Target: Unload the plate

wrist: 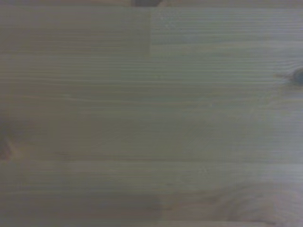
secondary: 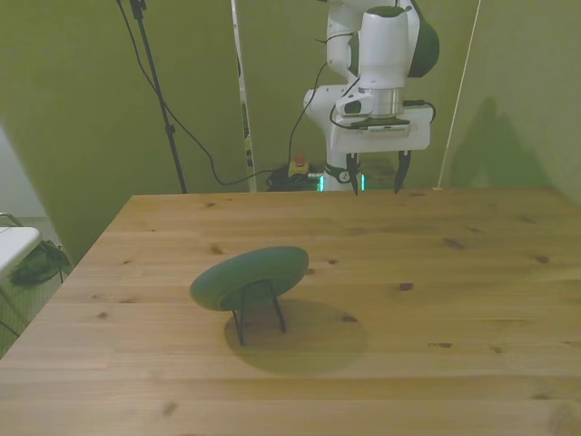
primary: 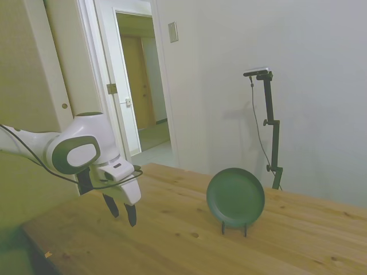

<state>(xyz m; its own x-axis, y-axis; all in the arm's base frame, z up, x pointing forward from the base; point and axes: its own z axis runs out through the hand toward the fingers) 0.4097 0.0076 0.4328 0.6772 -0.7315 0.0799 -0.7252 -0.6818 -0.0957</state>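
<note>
Gripper (secondary: 374, 187) hangs over the table's (secondary: 472, 272) robot-side edge, fingers (secondary: 400, 174) spread, nothing between them, tips pointing down and clear of the wood. Side view: gripper (primary: 123, 213) sits over the table's left part, above the surface, white arm (primary: 69, 150) behind it with a black cable looping along the wrist.

Plate (secondary: 250, 276) is on the table's middle part, toward the front view's left, well apart from the gripper. It stands on edge, leaning back in a thin black wire stand (secondary: 257, 309). Front view shows the plate's paler back and the stand's two legs under it, with a shadow on the wood beside them. Side view shows the plate's (primary: 235, 197) dark green face with its raised rim, tilted slightly, the stand's (primary: 234, 228) feet touching the table (primary: 172, 240) just below. Plate touches only the stand.

Wrist view: only blurred wood planks (wrist: 151, 118), a dark knot (wrist: 298, 75) at one edge; plate not in it.

Farther back in the side view: white wall, open door (primary: 137, 86) and a hallway behind the arm. Front view background: greenish wall, black cables (secondary: 182, 127) hanging down to the floor behind the table's far edge.
</note>
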